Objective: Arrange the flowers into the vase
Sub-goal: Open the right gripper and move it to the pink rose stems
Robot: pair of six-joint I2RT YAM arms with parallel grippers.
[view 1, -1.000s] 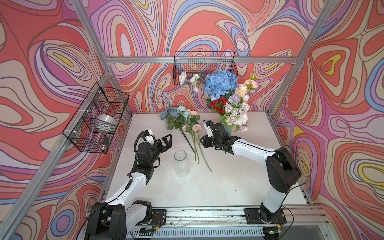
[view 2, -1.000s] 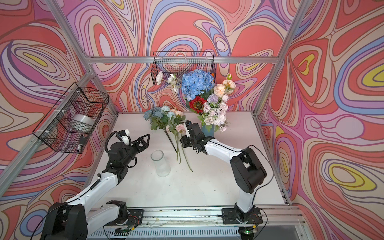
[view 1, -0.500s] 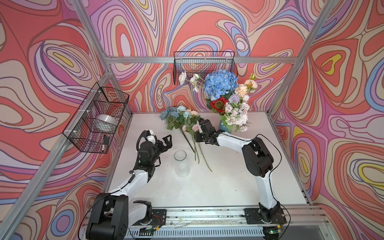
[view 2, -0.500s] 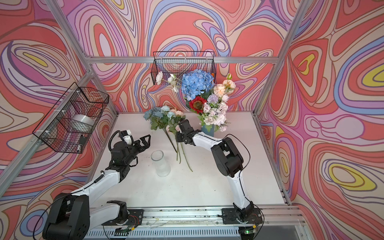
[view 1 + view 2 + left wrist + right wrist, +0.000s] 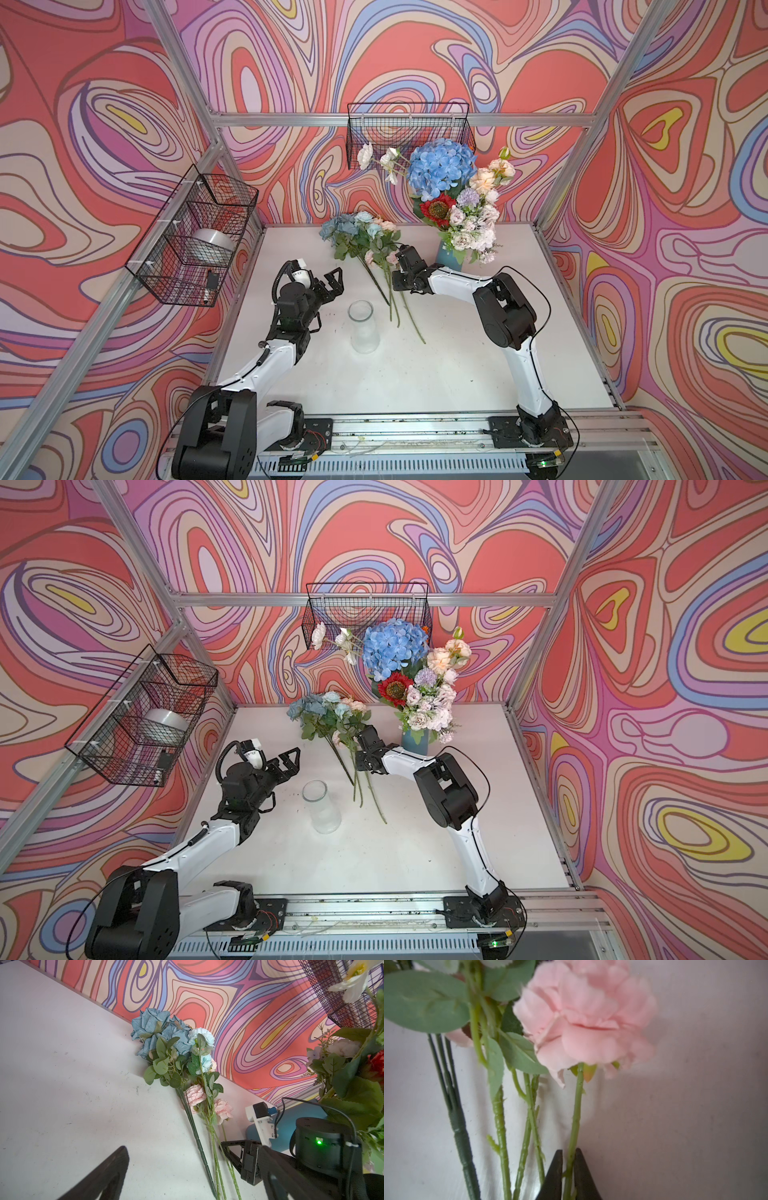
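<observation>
A white tabletop (image 5: 457, 374) carries a full mixed bouquet (image 5: 440, 174) in a blue vase (image 5: 445, 257) at the far right. Loose dusty-blue and pink green-stemmed flowers (image 5: 361, 237) lie at far centre, beyond a clear glass vase (image 5: 363, 328). The left gripper (image 5: 337, 282) hovers spread wide, left of them. The right gripper (image 5: 569, 1156) is clenched on a pink bloom's thin green stem (image 5: 576, 1109).

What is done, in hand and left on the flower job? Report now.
Done: a bouquet stands in the blue vase at the back; the clear glass vase is empty.
In hand: the right end effector is shut on the stem of a pink flower; the left end effector is open, holding nothing.
Left: the loose flowers lying on the table.
</observation>
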